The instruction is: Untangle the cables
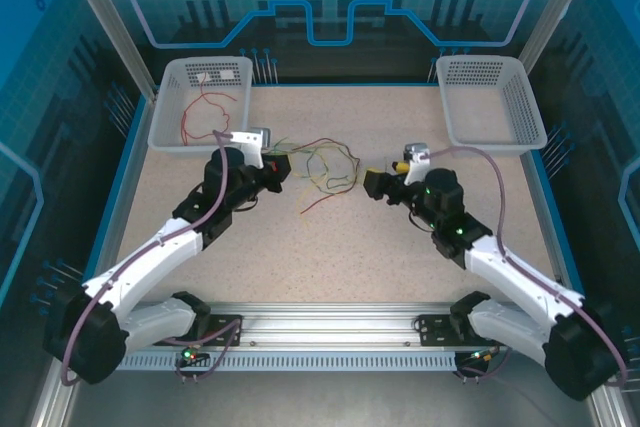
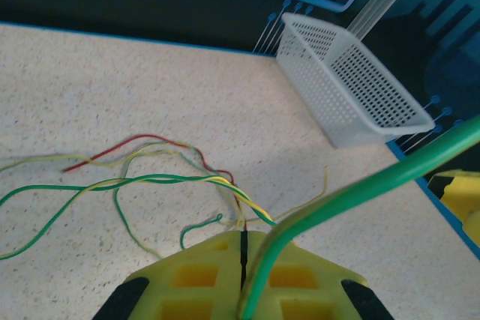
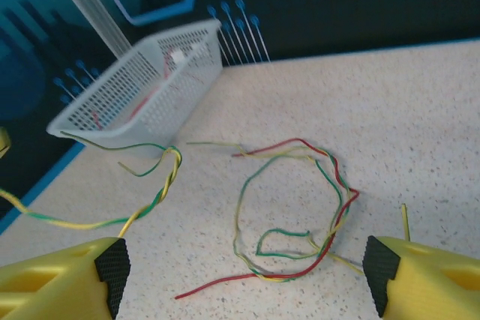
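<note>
- The left gripper (image 2: 244,249) is clenching tight on the cables (image 3: 339,185). A few yellow-green strands are running straight into the seam between its yellow fingers (image 2: 195,275), and one green strand is arcing up past its right side.
- The right gripper (image 3: 247,275) is sitting released with its jaws spread wide, not grabbing anything. The looped red and yellow-green part of the tangle is lying flat on the counter (image 1: 330,257) just ahead of it, roughly centred between its fingertips.
- From above, the tangle is lying between the two grippers, reaching right into the left one and stopping just short of the right one.
- A twisted yellow-green strand (image 3: 169,174) is running off to the front left of the right gripper, clear of its left finger.
- The left basket (image 1: 160,127) is sitting beyond the left gripper and to its left, fairly near, with a red strand (image 1: 205,107) lying inside.
- The right basket (image 1: 530,112) is sitting beyond the right gripper and to its right, well apart.
- For room, there's plenty of bare counter behind both grippers, and the blue counter edges are staying well apart from either one.
</note>
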{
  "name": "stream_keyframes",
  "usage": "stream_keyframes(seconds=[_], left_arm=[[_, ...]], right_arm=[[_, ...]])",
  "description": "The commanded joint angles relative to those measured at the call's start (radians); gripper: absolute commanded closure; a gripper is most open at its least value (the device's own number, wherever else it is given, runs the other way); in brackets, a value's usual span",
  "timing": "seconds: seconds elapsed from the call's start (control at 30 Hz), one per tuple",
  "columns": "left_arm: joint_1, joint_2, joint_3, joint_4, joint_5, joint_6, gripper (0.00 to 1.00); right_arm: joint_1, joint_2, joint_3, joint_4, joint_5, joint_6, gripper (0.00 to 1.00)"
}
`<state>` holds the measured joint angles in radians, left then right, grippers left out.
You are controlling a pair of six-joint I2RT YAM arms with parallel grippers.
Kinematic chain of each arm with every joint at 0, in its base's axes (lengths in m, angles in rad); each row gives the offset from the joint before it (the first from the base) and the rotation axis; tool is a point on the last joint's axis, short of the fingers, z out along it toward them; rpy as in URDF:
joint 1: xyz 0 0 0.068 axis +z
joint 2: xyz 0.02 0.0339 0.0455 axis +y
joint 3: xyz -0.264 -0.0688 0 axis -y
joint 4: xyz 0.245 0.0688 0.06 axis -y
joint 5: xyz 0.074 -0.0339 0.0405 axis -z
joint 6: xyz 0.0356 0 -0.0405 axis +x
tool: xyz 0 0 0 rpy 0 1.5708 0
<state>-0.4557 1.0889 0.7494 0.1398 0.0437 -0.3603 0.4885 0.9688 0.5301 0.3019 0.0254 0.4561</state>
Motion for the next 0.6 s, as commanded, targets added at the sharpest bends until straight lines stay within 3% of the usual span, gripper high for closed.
stream_keyframes(seconds=[0.0, 0.1, 0.17, 0.33, 0.57], left_arm=[[-0.008, -0.044, 0.042, 0.042, 0.052, -0.002, 1.00], [-0.008, -0.058, 0.030, 0.105, 0.041, -0.026, 1.00], [-0.008, -0.059, 0.020, 0.162, 0.068, -0.017, 1.00], [-0.012, -0.048, -0.005, 0.253, 0.081, -0.042, 1.00], [-0.024, -0.056, -0.036, 0.306, 0.112, -0.068, 1.00]], right_arm=[[-0.014, -0.026, 0.003, 0.165, -0.150, -0.012, 0.17], [-0.001, 0.063, 0.109, 0.105, -0.395, -0.051, 0.20], [0.028, 0.133, 0.134, 0.143, -0.455, -0.026, 0.19], [0.108, 0.263, 0.113, 0.321, -0.362, 0.060, 0.06], [0.220, 0.337, 0.152, 0.330, -0.099, -0.010, 0.04]])
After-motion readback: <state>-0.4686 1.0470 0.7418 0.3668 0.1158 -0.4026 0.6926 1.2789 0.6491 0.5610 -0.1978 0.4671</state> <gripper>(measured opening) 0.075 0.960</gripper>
